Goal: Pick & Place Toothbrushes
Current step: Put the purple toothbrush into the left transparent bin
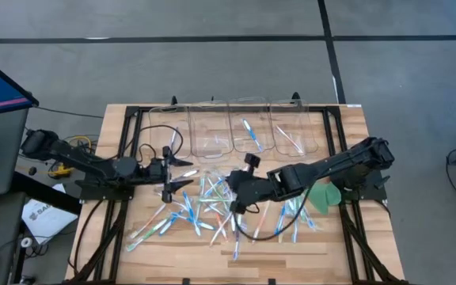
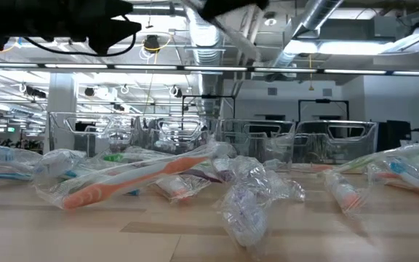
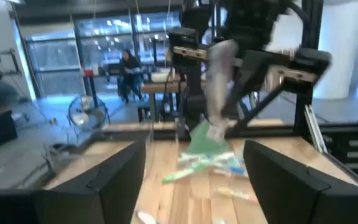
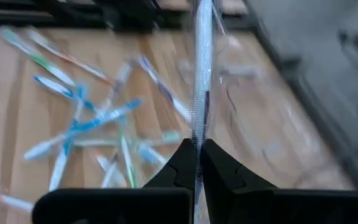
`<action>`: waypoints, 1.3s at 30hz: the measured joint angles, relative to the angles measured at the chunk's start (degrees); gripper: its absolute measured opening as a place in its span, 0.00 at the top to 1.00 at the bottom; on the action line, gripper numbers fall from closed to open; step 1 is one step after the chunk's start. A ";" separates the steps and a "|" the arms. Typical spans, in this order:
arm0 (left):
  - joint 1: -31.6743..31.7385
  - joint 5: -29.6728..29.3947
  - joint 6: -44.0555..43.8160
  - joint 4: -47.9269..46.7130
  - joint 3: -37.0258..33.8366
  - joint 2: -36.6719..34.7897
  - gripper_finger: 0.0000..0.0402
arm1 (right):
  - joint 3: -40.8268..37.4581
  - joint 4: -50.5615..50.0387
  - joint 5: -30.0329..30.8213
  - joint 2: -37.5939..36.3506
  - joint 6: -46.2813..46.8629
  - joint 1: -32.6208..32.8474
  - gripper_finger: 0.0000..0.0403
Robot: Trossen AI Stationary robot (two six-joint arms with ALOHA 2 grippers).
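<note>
- Most toothbrushes [image 1: 212, 207] lie scattered mid-desk [image 1: 117, 134], unsorted.
- Right pincer [image 1: 238, 207] above the pile pinches one wrapped brush [image 4: 201, 74].
- Left pincer [image 1: 167, 172], beside the pile, gapes empty.
- Far bins [image 1: 248, 127] hold only a few brushes; most work remains.

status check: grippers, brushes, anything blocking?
Left gripper open, empty, above the table's left side. Right gripper shut on a wrapped toothbrush, lifted over the loose toothbrushes. Clear bins beyond the pile; nothing blocking.
</note>
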 joint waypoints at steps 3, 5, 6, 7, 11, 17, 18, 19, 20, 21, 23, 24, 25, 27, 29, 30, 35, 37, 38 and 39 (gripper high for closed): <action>0.00 0.03 1.01 5.00 0.00 2.54 0.31 | 0.00 4.29 -0.11 0.00 -5.91 0.14 1.00; 0.00 0.03 1.37 7.88 0.00 4.14 0.30 | 0.00 6.12 -0.08 0.00 -9.18 0.12 1.00; 0.00 0.05 2.00 9.08 0.00 4.88 0.30 | 0.00 6.91 -0.01 0.00 -10.59 0.08 1.00; 0.00 0.05 2.85 10.23 0.00 5.56 0.30 | 0.00 7.70 0.09 0.00 -11.79 0.06 1.00; 0.00 3.00 4.72 15.15 0.00 7.99 0.30 | 0.00 10.63 0.22 0.00 -15.13 -0.26 1.00; 0.56 4.31 5.90 22.18 0.03 10.60 0.30 | 0.00 13.61 -0.51 0.00 -18.69 -0.92 1.00; 1.05 4.33 5.87 22.47 0.20 10.93 0.30 | 0.00 13.96 -0.66 0.00 -19.38 -1.23 1.00; 1.52 4.33 5.79 22.44 0.59 11.16 0.30 | 0.00 14.28 -1.04 0.00 -19.69 -1.61 1.00; 1.88 4.73 5.73 22.41 0.86 11.19 0.30 | 0.00 14.46 -2.00 0.00 -19.77 -2.05 1.00; 2.25 5.51 5.72 22.47 1.24 11.15 0.30 | 0.00 14.81 -3.10 0.00 -19.77 -2.57 1.00; 2.87 7.85 5.72 22.52 2.19 11.15 0.30 | 0.00 15.75 -5.42 0.00 -19.91 -3.50 1.00; 3.04 8.65 5.72 22.52 2.62 11.15 0.30 | 0.00 16.14 -6.61 0.00 -19.95 -3.96 1.00; 3.18 8.88 5.73 22.51 2.96 11.15 0.30 | 0.00 16.33 -7.50 0.00 -19.94 -4.37 1.00; 3.21 8.99 5.71 22.54 3.56 11.15 0.30 | 0.00 16.23 -8.10 0.00 -19.93 -5.25 1.00; 3.21 8.99 5.73 22.53 3.83 11.33 0.30 | 0.00 16.26 -8.14 0.00 -19.93 -5.78 1.00; 3.21 8.99 5.73 22.53 4.06 11.68 0.30 | 0.00 16.33 -8.13 0.00 -19.93 -5.83 1.00; 4.00 8.77 5.52 22.54 5.65 14.43 0.30 | 0.00 16.31 -8.35 0.00 -19.00 -6.45 1.00; 4.49 8.71 5.51 22.28 6.47 16.12 0.30 | 0.00 16.21 -9.49 0.00 -18.42 -6.48 1.00; 4.67 8.70 5.51 22.37 6.89 16.96 0.30 | 0.00 16.16 -10.27 0.00 -18.33 -6.52 1.00; 4.85 8.70 5.51 22.33 7.25 17.52 0.30 | 0.00 16.16 -10.88 0.00 -18.21 -6.52 1.00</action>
